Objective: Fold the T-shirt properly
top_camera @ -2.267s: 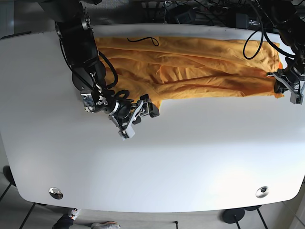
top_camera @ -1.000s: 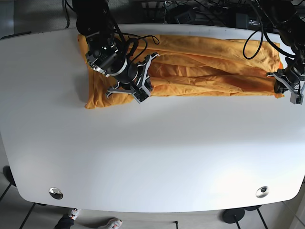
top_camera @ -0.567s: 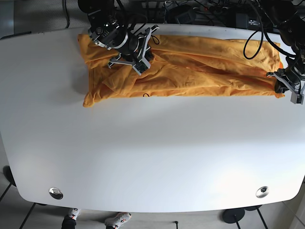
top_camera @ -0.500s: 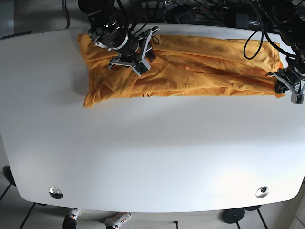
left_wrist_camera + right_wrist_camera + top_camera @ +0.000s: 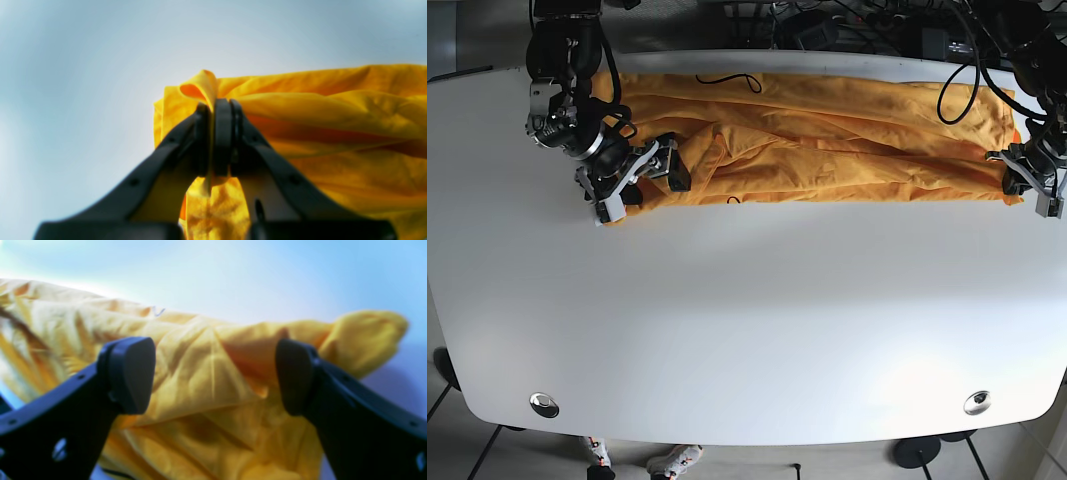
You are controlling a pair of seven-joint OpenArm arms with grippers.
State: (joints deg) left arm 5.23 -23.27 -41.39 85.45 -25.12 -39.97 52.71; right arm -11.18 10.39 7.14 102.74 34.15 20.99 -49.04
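T-shirt (image 5: 333, 110): cut off right of and below the left gripper (image 5: 213, 140). Behind the right gripper (image 5: 213, 373), cloth blurred; folds ran off left and bottom edges.

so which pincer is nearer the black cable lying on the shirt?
Right. The right pincer sits just below-left of the cable; the left pincer clamps the shirt far across.

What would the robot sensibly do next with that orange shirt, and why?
Probably close the right gripper on the T-shirt. Its jaws stand wide apart with bunched cloth between them, gripping nothing, while the left gripper is shut on the shirt's other end. Once both ends are held, the arms could likely carry out the next fold.
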